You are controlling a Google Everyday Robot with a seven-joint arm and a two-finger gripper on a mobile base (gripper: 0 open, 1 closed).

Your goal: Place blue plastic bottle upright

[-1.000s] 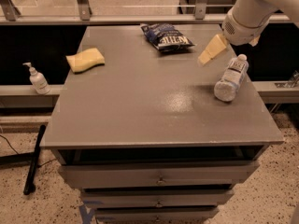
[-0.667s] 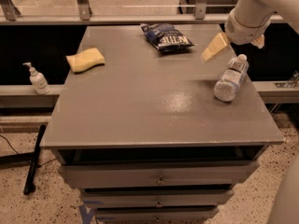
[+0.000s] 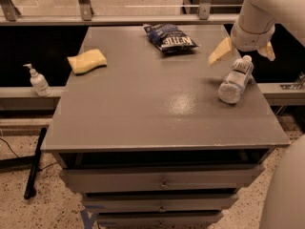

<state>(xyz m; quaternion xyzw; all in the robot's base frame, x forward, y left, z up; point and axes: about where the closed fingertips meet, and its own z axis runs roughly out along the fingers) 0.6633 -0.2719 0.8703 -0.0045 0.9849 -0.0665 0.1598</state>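
Pale-yellow fingers (image 3: 220,51) near clear, white-capped bottle (image 3: 235,80); grey table (image 3: 143,104).

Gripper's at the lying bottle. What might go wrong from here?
1. The blue plastic bottle lies on its side close to an edge of the table; a nudge may roll it off.
2. The gripper, open, sits over the cap end only, so a grasp there may let the bottle pivot or slip while being tipped up.
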